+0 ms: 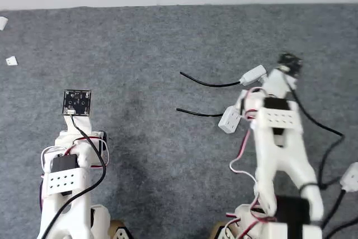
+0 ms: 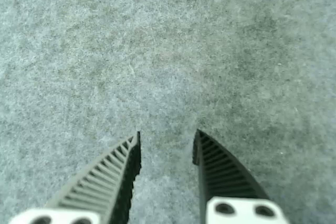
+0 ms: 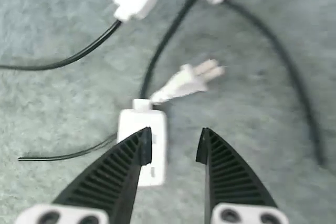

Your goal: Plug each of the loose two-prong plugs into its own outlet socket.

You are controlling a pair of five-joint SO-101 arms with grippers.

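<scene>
Right wrist view: right tool point(image 3: 176, 132) is hovering spread over outlet socket point(image 3: 134, 121), two-prong plug point(image 3: 191, 77) lying near it; left tool point(image 2: 168, 135) is hovering spread above desk point(image 2: 157, 51).

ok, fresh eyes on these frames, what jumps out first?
The right gripper hangs open just above a white outlet socket, with a loose two-prong plug lying unplugged just beyond it. A second socket on a black cable lies farther out. The left gripper is open over bare grey carpet, well away from the plugs.
</scene>
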